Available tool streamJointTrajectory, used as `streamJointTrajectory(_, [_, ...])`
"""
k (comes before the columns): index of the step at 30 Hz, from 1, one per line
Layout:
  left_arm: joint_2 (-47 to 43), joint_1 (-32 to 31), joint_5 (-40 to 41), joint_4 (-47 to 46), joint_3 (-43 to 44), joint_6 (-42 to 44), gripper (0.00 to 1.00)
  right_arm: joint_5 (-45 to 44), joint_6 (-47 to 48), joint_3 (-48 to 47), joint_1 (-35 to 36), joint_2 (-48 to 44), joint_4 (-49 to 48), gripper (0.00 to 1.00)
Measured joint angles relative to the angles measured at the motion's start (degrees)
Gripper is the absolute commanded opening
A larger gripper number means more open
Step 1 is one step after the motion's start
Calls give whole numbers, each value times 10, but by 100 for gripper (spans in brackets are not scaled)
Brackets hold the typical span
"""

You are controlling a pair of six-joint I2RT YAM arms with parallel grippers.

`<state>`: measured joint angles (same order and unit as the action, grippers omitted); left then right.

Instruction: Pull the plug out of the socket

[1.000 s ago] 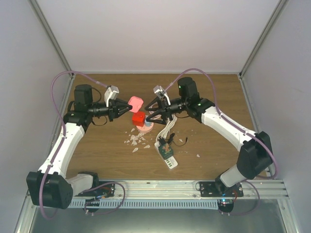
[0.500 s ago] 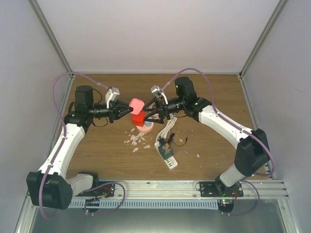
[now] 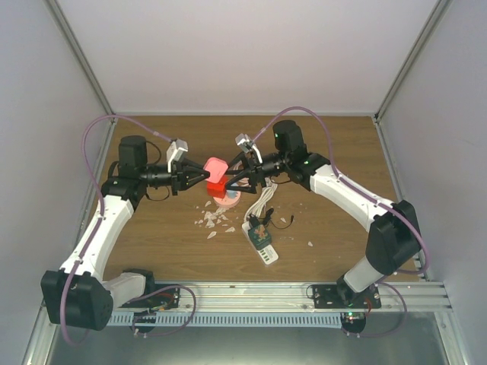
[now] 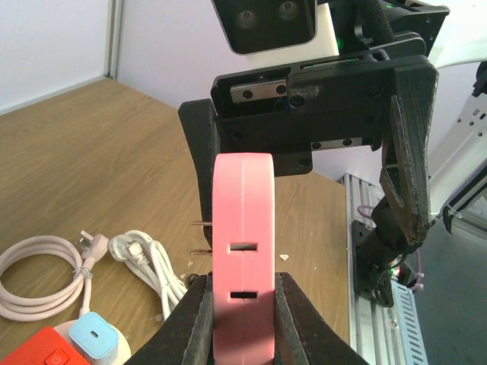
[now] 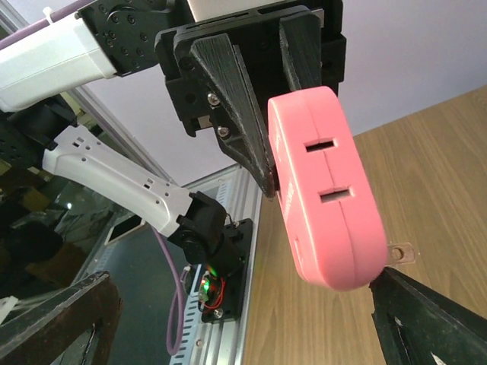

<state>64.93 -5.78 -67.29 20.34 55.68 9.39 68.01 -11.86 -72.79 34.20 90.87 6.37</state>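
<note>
My left gripper (image 3: 199, 177) (image 4: 242, 293) is shut on a pink plug adapter (image 3: 216, 165) (image 4: 242, 220) with two slots on its edge and two metal prongs on its side. It holds the adapter in the air high above a red socket block (image 3: 216, 186) (image 4: 42, 351) that rests on a round pink base beside a light-blue piece (image 4: 94, 334). My right gripper (image 3: 230, 179) (image 5: 242, 285) is wide open and faces the adapter (image 5: 323, 186) from the right without touching it.
A coil of white cable (image 3: 264, 199) (image 4: 144, 258) lies right of the red block. A white and green power strip (image 3: 261, 245) lies nearer the front. Several white scraps (image 3: 213, 220) are scattered on the wooden table (image 3: 152, 243).
My left gripper has carried the pink adapter slightly right and down, over the red block. My right gripper has moved left, closer to the adapter.
</note>
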Motion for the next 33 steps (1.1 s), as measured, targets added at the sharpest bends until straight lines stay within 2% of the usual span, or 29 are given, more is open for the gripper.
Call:
streamJointTrajectory(11, [1, -18, 4, 0, 0, 0, 0, 27, 4, -1, 8, 0, -4, 88])
streamJointTrajectory(33, [32, -38, 11, 0, 3, -9, 0, 24, 20, -1, 9, 0, 5, 86])
